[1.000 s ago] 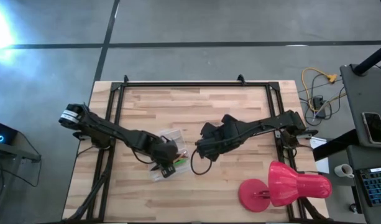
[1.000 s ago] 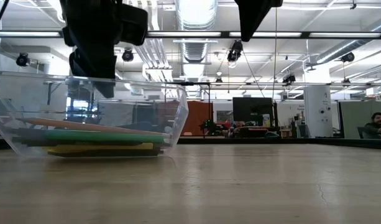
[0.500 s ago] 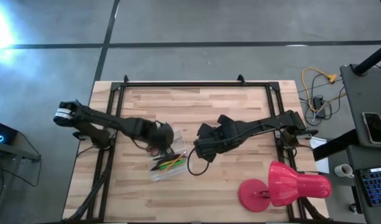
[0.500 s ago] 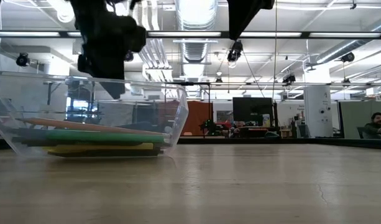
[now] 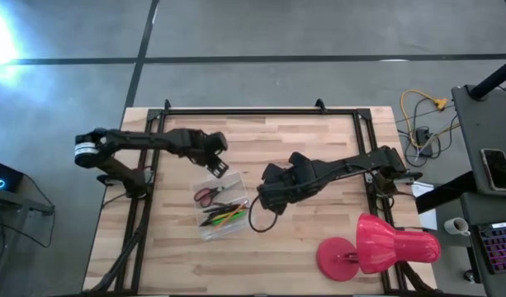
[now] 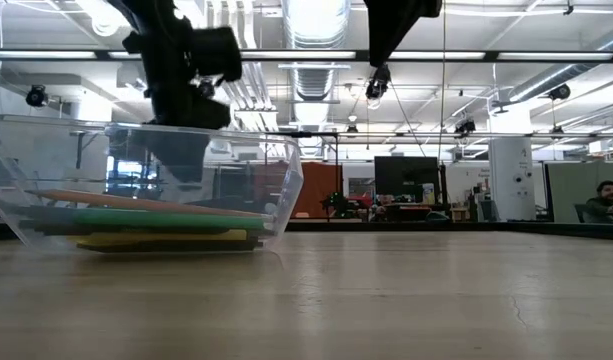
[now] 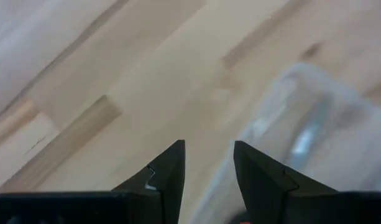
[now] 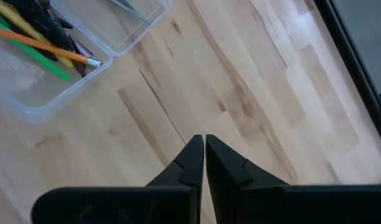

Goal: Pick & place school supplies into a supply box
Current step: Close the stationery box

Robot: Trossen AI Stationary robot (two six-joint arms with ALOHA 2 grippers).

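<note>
The supply box (image 5: 221, 206) sat on the table (image 5: 261, 140), a clear plastic tub with see-through walls. Inside it lay the red-handled scissors (image 5: 206, 195) at one end, with a green pen (image 5: 226, 216), a yellow one and dark pens bunched beside them; an orange pencil (image 8: 50, 45) lay across the bundle in the right wrist view. Seen from table height, the pens lay flat on the box floor (image 6: 151, 222).

The left gripper (image 5: 217, 166) hung above the table just beyond the box's scissors end, fingers (image 7: 168, 171) set narrowly apart and holding nothing. A corner of the box appeared just ahead of those fingertips.

The right gripper (image 5: 263, 195) waited just beside the box, its fingers (image 8: 191, 160) closed together, tips touching, empty. The box lay well ahead of its fingertips.

A pink-red lamp (image 5: 376, 245) stood on its base near the table's edge, well apart from both grippers.
</note>
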